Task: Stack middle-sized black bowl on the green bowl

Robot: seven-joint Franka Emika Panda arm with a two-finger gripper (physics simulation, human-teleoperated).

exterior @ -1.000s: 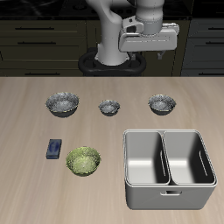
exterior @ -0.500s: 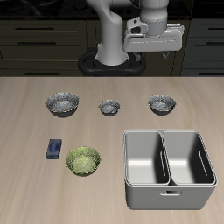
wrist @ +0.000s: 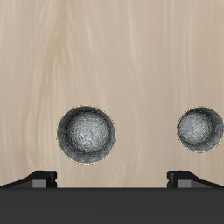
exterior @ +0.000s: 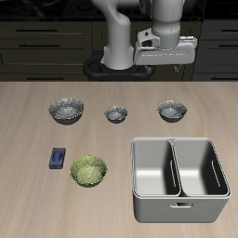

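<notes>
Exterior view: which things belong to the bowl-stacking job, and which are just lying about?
Job: middle-sized glossy black round bowl; shallow yellow-green leaf-patterned bowl.
Lying about: widest dark mottled bowl; smallest dark mottled bowl; small blue block; grey two-compartment metal bin.

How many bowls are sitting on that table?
4: three dark bowls in a row toward the back, the wider dark bowl, the smallest dark bowl, the middle-sized black bowl; the green bowl nearer the front.

Simulated kitchen, dark drawer cabinets [exterior: 42, 37], wooden counter [exterior: 28, 200], bowls
</notes>
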